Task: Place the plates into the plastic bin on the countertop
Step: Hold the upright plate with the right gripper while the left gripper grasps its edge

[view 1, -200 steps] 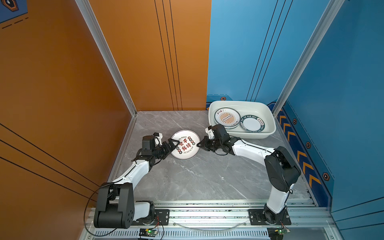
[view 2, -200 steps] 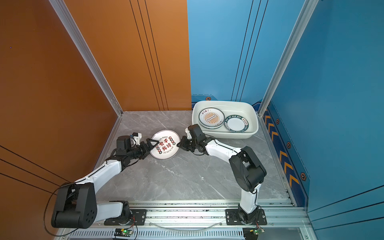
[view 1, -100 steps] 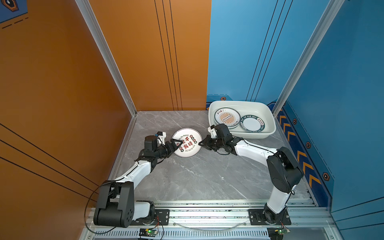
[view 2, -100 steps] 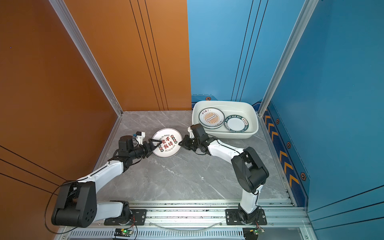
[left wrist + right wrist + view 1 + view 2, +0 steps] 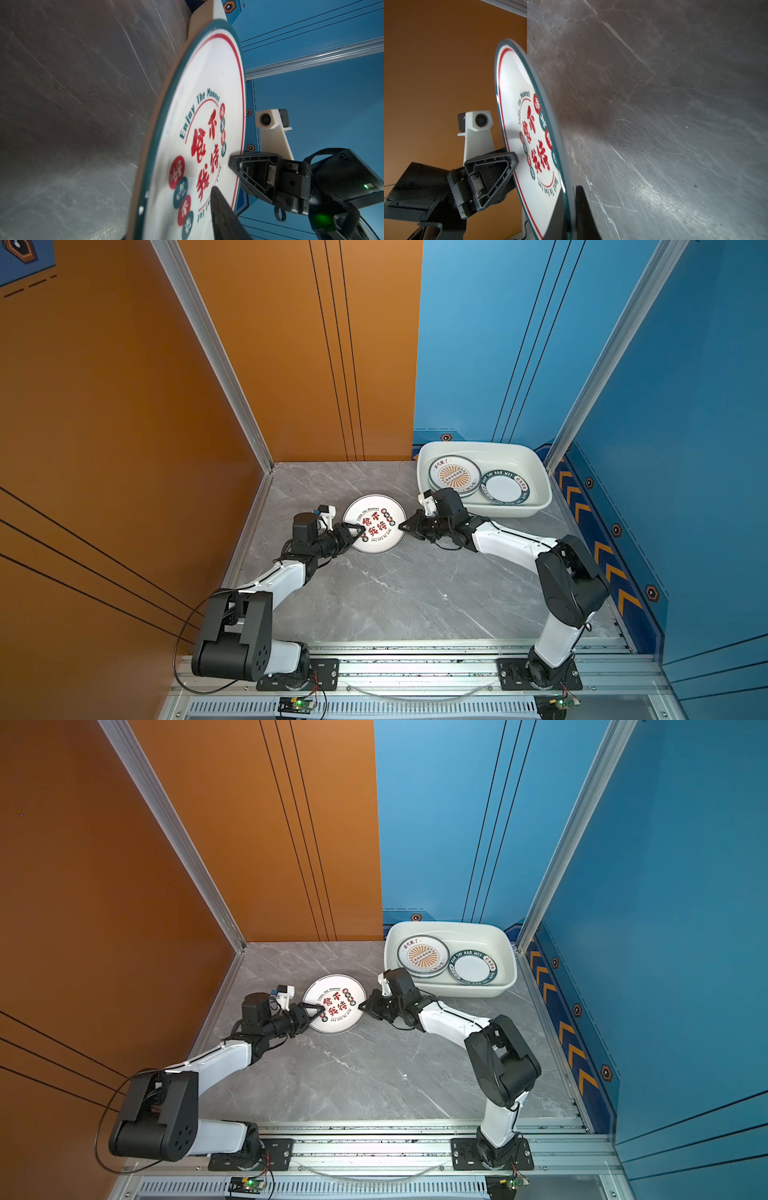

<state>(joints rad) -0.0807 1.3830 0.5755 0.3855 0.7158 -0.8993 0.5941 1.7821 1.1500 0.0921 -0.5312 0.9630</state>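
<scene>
**One wide plate, gripped at one edge, just short of the bin**

The countertop carried the bin in its far right corner, against the blue walls. That probably kept the open stone in front of the bin free for picking up.

The big plate, white with red characters and a dark green edge, was outside the bin. It lay near the bin's front left corner without touching it. In the right wrist view its edge stood clear of the stone on the side nearer the bin.

Inside the bin, the sunburst plate topped what looked like a stack in the left half. The green-lettered plate lay just beside it in the right half. The left pile seemed the likelier home for a plate this wide.

The right gripper sat at the plate's edge nearest the bin. Its jaws were pinched onto the rim, one finger above and one beneath.

The left gripper sat at the edge farthest from the bin. One finger lay across the printed face and the other was hidden under the plate, but the jaws were still closing and had not yet clamped it.

A hold from two sides would suit a flat, wide plate that would sag or swing from one thin pinch.
</scene>
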